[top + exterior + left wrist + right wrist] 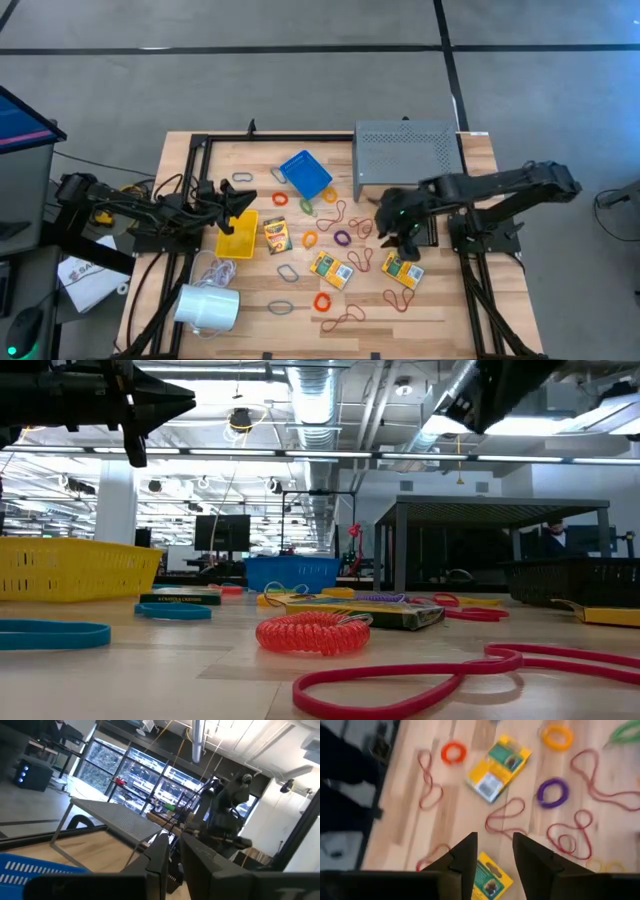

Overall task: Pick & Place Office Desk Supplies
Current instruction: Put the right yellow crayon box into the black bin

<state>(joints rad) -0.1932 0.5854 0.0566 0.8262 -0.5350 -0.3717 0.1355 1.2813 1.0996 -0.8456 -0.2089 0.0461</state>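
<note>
On the right half of the tabletop (440,300), the right end effector (494,851) hangs above a crayon box (490,881), fingers parted and empty. A second crayon box (498,767) lies nearby among loose rubber bands (553,793). The left end effector (243,200) waits over the yellow tray (238,241), nearly closed, with nothing seen in it. Judgement: the boxes look light and stiff, best pinched across the narrow sides; the bands are limp and thin, likely to slip unless pinched flat against the wood.
</note>
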